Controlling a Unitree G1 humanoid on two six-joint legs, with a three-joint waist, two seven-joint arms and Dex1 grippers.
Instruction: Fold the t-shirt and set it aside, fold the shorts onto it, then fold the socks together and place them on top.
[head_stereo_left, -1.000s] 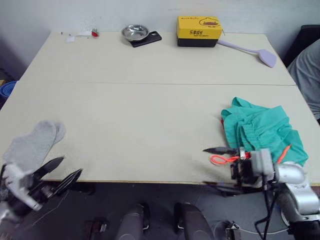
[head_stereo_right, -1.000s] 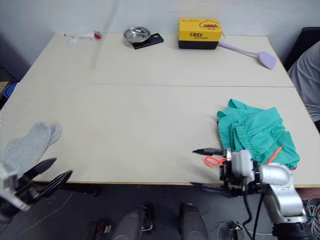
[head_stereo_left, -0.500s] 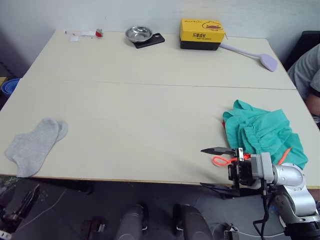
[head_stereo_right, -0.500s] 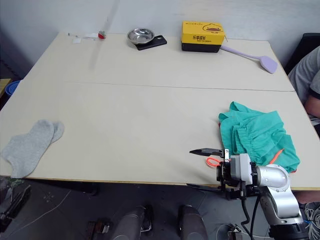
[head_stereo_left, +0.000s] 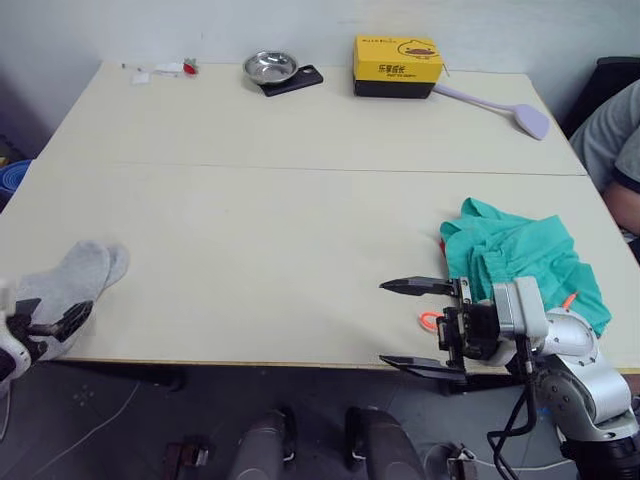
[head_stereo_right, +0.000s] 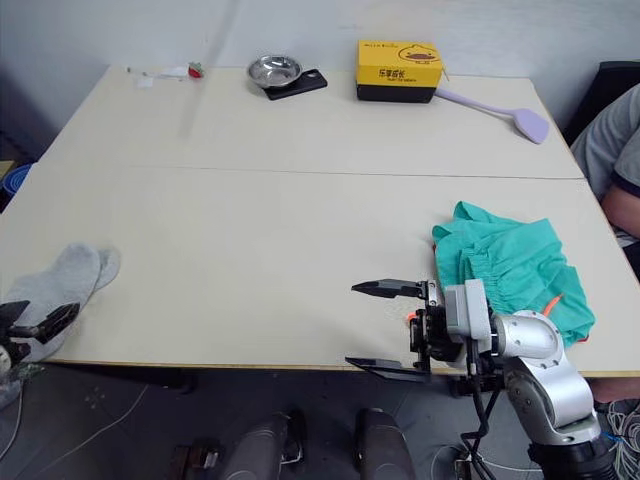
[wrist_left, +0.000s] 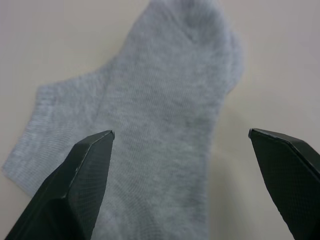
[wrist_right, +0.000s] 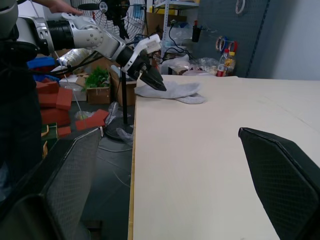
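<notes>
at the far left, the left gripper (wrist_left: 180, 142) is held at the near table edge, directly above the socks (head_stereo_left: 68, 283), with its two black fingers (wrist_left: 82, 170) spread wide and nothing between them. two light grey socks are counted, laid one partly over the other near the front left corner of the table (head_stereo_left: 280, 230); their long axis runs diagonally, from the near left edge up toward the table's middle. which end is toe and which is cuff cannot be told.

along the back edge, from left to right, are seen one small red-and-white item (head_stereo_left: 178, 68), one metal bowl (head_stereo_left: 270, 66) resting on one dark flat object (head_stereo_left: 300, 78), one yellow box (head_stereo_left: 397, 62) and one lilac spatula (head_stereo_left: 500, 102), its blade pointing to the right.

toward the right, the right gripper (head_stereo_left: 412, 324) is held at the near edge, pointing left along it, its fingers set wide apart and empty. just beside it lie the shorts (head_stereo_left: 520, 258), one teal-green garment bunched in a heap at the front right of the table, with a loop of orange drawstring (head_stereo_left: 432, 320) showing at its near side. the heap is too crumpled for its direction to be read. part of a person in a grey sleeve (head_stereo_left: 612, 135) is seen at the right border.
</notes>
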